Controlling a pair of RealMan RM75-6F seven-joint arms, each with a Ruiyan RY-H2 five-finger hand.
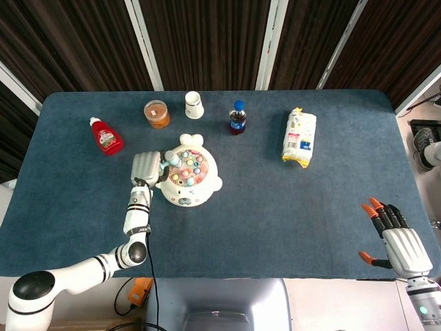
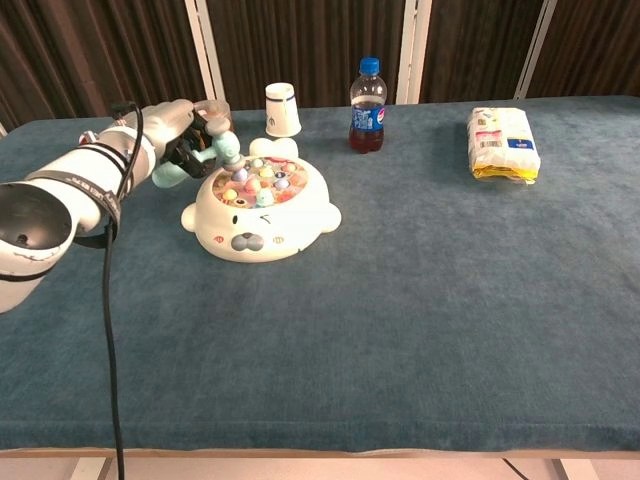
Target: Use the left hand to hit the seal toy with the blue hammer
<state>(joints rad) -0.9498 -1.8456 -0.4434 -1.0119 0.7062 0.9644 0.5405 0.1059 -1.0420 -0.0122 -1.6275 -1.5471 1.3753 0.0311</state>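
In the left-centre of the head view the left hand [image 1: 146, 167] sits just left of the seal toy [image 1: 187, 179], its fingers wrapped around the handle of the blue hammer [image 1: 167, 160]. The arm runs right from the lower-left corner of the frame, then bends sharply up toward the hand, with a black cable trailing along it. In the chest view the same hand [image 2: 180, 137] shows in the upper left, reaching in from the left edge, back of the hand turned up and toward the camera; the blue hammer [image 2: 214, 149] sticks out to the right of the fist, its pale head just above the toy's upper-left rim (whether it touches the rim cannot be told). The seal toy [image 2: 262, 208] rests flat on the blue table [image 2: 420, 300], its face toward the chest camera and coloured pegs on top.

The right hand [image 1: 398, 238] lies at the lower right of the head view, near the table's front edge, holding nothing, orange-tipped fingers spread and pointing up-left.

Along the far side of the table stand a red sauce bottle [image 1: 105, 136], a jar [image 1: 156, 114], a white cup [image 1: 194, 105], a cola bottle [image 1: 238, 118] and a snack bag [image 1: 300, 137].
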